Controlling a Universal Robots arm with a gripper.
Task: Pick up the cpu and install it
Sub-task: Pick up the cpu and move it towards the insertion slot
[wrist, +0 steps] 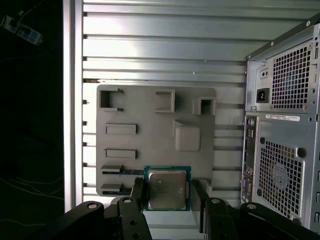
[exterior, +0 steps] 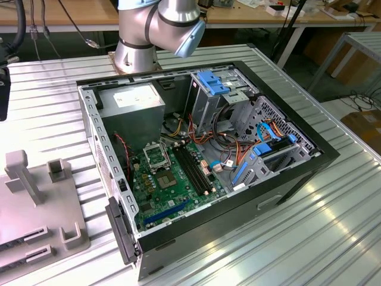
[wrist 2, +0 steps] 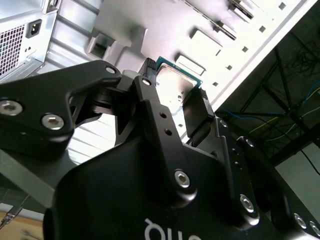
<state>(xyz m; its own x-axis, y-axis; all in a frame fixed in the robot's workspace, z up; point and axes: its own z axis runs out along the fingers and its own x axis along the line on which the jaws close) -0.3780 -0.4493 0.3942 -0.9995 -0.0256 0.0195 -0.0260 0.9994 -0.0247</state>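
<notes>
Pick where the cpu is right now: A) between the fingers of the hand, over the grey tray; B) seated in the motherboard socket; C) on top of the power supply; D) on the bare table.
A: in the first wrist view the cpu sits clamped in the hand, with the grey tray behind it.

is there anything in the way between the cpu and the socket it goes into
The cpu is held in the gripper's jaws above the grey tray, outside the open case. The case's side wall stands between it and the socket; nothing visible covers the socket from above.
</notes>
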